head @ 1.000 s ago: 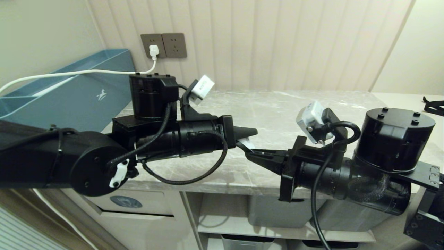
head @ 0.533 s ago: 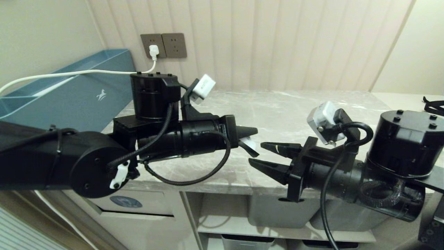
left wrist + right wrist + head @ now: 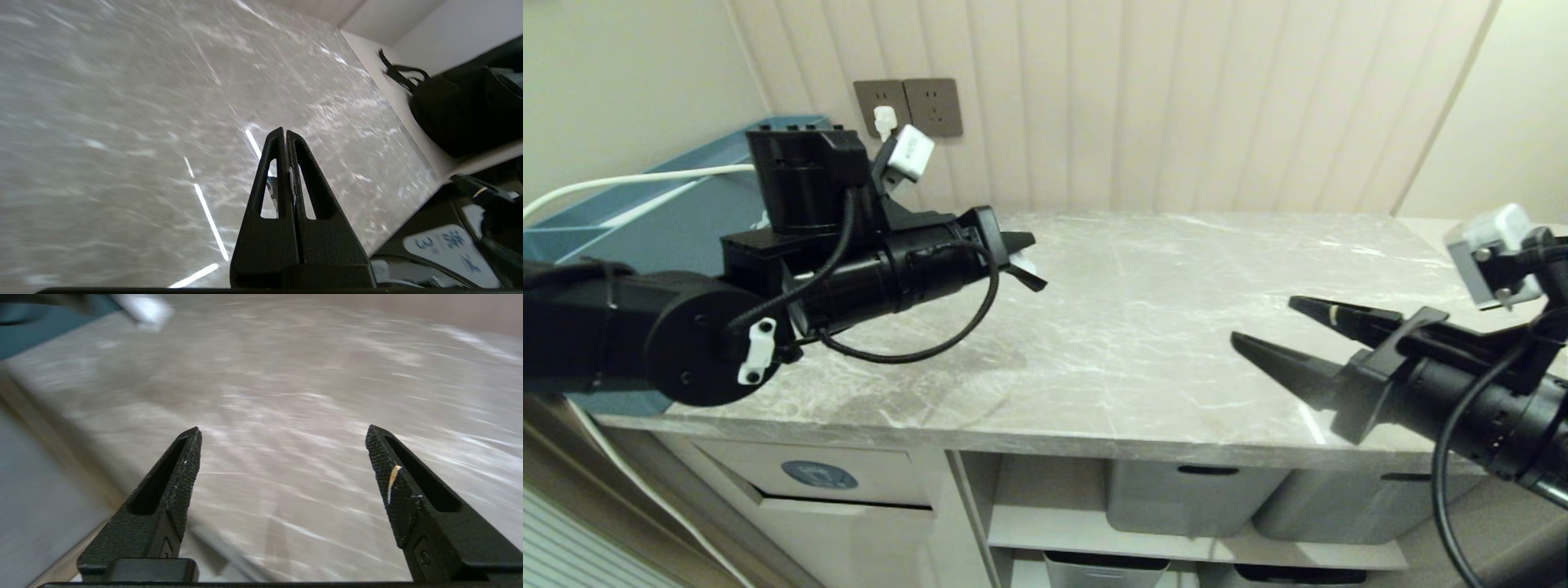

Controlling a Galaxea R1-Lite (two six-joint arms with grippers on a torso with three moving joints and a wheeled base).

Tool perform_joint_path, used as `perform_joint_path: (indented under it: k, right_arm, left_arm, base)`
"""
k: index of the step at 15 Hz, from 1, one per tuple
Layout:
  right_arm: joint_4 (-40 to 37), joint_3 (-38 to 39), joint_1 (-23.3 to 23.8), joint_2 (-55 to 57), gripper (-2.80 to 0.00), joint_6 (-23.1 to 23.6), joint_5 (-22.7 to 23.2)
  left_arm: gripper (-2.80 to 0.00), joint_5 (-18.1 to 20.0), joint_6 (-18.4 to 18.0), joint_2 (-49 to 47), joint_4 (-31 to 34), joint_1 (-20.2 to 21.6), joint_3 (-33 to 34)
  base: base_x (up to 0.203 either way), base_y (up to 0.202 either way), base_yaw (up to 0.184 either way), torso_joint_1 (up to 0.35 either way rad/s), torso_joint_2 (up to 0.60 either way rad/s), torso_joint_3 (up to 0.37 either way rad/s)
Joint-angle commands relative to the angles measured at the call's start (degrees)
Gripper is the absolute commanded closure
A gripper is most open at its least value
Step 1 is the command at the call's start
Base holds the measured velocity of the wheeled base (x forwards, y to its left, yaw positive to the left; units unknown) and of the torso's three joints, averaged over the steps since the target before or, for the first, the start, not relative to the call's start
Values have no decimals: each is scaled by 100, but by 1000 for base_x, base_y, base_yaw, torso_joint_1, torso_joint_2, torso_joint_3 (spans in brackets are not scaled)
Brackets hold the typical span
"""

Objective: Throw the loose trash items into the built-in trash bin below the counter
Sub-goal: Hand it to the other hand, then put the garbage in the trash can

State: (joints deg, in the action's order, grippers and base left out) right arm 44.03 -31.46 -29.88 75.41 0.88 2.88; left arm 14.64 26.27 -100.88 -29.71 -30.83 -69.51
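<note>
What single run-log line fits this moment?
left gripper: shut on black wrapper | right gripper: open, empty | counter | trash bin: flap shut

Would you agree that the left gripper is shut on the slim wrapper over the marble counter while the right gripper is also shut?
Not quite: the right gripper is open and empty, as the right wrist view shows. The left gripper is indeed shut on the wrapper over the counter.

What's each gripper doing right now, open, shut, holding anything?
Left gripper: shut on a slim black wrapper with a white end.
Right gripper: open, empty, over the counter.
</note>
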Motion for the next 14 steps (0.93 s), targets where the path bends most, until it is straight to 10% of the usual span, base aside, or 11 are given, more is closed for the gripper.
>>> perform_joint_path:
  k: [1, 6, 7, 10, 14]
  right_arm:
    - [-16, 207, 627, -622, -280, 15, -15]
    - [-353, 1890, 2466, -3058, -280, 427, -309]
    - [-508, 2261, 2605, -3664, 0, 490, -427]
    - [-1728, 2722, 2812, -5566, 0, 611, -825]
    - [-3610, 2932, 2916, -7557, 0, 695, -740]
  left_arm:
    - [0, -2, -85, 210, -17, 150, -9]
    - [0, -227, -448, 554, 70, 392, -49]
    - [0, -315, -507, 625, 70, 393, -43]
    - [0, -444, -575, 684, 70, 395, -80]
    - [0, -587, -1722, 898, 48, 668, -81]
  base:
    - [0, 0, 0, 0, 0, 0]
    - [0, 0, 0, 0, 0, 0]
    - [0, 0, 0, 0, 0, 0]
    - [0, 0, 0, 0, 0, 0]
    - [0, 0, 0, 0, 0, 0]
